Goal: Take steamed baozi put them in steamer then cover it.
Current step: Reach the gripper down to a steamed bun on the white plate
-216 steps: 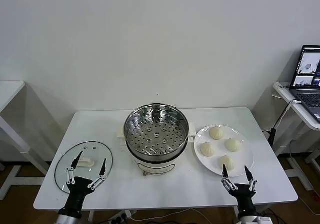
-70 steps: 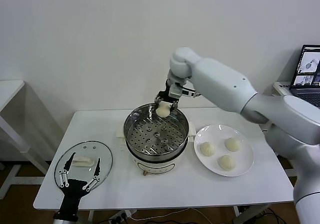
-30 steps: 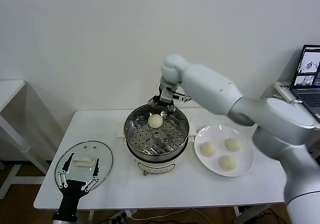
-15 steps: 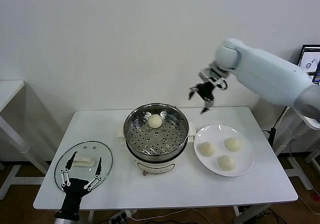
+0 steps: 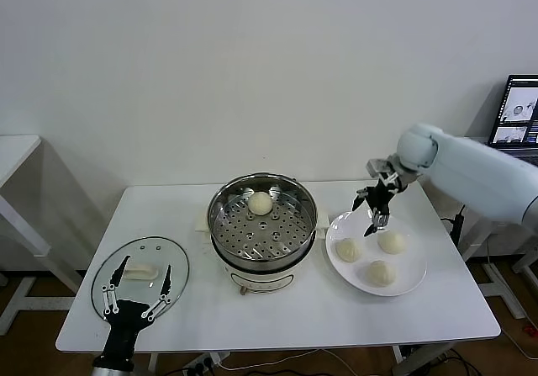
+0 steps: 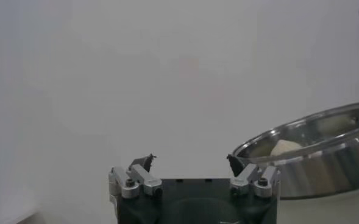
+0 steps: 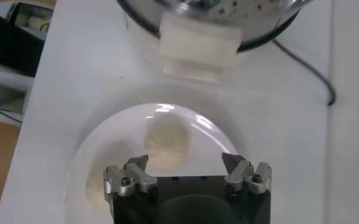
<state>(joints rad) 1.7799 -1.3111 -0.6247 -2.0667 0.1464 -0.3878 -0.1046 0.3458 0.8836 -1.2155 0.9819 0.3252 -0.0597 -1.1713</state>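
The steamer (image 5: 262,240) stands mid-table with one baozi (image 5: 260,203) on its perforated tray at the far side. Three baozi (image 5: 349,249) (image 5: 392,241) (image 5: 381,272) lie on the white plate (image 5: 416,262) to its right. My right gripper (image 5: 372,208) is open and empty, hanging just above the plate's far left part, over the baozi nearest the steamer; the right wrist view shows that baozi (image 7: 167,141) past the open gripper (image 7: 186,164). The cover (image 5: 172,262) lies flat at the front left. My left gripper (image 5: 134,296) is open and empty over its near edge.
The steamer's white side handle (image 7: 197,45) lies between pot and plate. A laptop (image 5: 517,132) sits on a side stand at the far right, and another table's corner (image 5: 13,153) shows at the left. The left wrist view shows the steamer rim (image 6: 313,140).
My right gripper has let go of a baozi in the steamer, swung right and come down over the plate. The left arm has barely moved.
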